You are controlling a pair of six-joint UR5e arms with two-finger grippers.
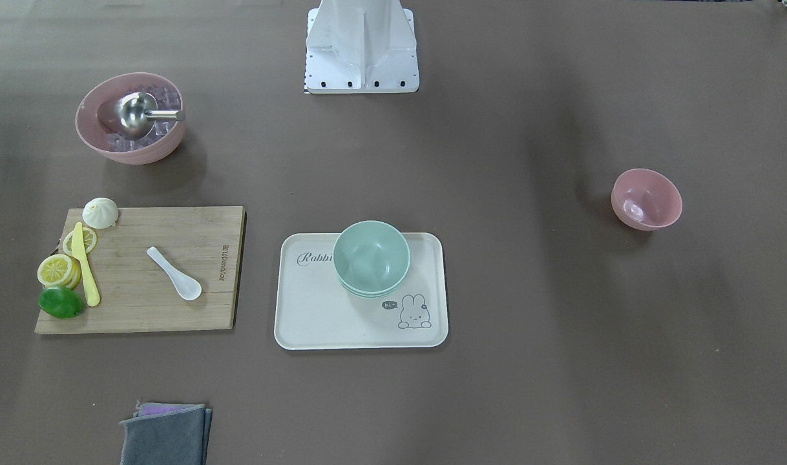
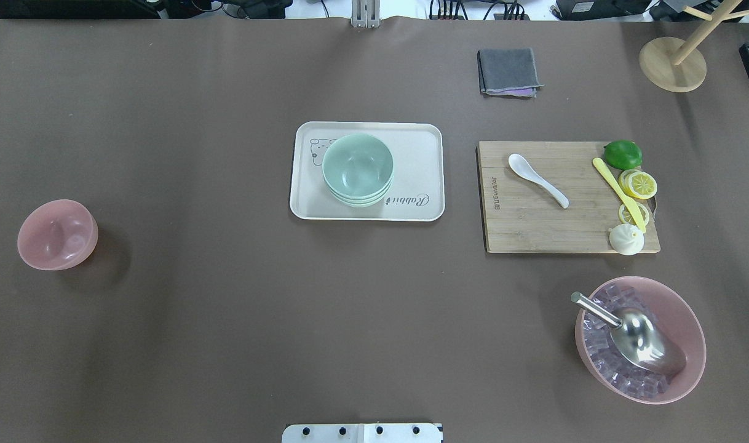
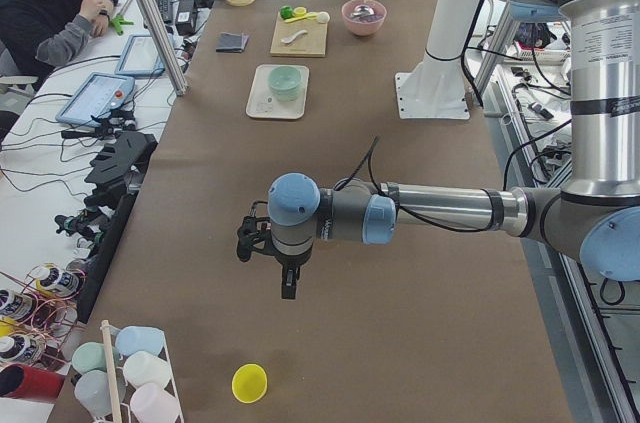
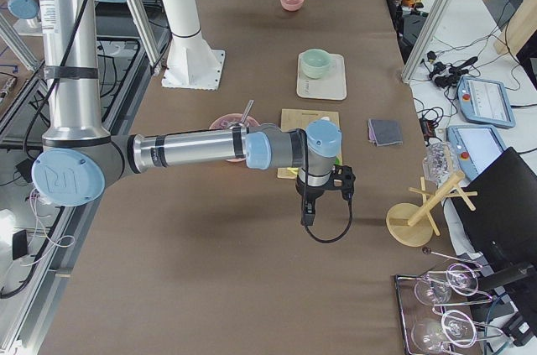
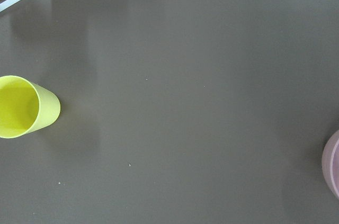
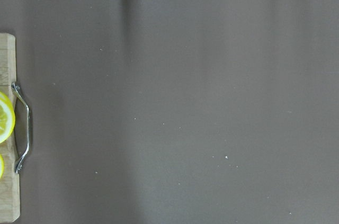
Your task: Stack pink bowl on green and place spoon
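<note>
Pink bowl (image 1: 646, 199) — small, round, glossy and empty — stands upright on the matte brown table (image 1: 529, 387) at the robot's left, well apart from everything else.

The left gripper (image 3: 289, 293) points down from a level wrist over bare tabletop. It shows only in a side view, so I cannot tell whether its fingers are parted or together. The right gripper (image 4: 307, 221) also points down, near the end of the bamboo cutting board (image 1: 141, 303), and its state cannot be told either.

At the table's middle, a cream tray (image 1: 303, 323) with rounded corners and a printed rabbit carries the green bowl (image 1: 371, 257), smooth and pale, on top of a nested stack of like bowls. A white glazed spoon (image 1: 174, 273) lies flat on the board, bowl side up, apart from the yellow knife (image 1: 85, 265), lemon slices (image 1: 57, 269), lime (image 1: 60, 302) and white bun (image 1: 100, 212) along the board's edge.

Nearer the robot sits an ice-filled bowl (image 1: 130, 117) — larger, with clear cubes and a steel scoop (image 1: 138, 115) inside.
</note>
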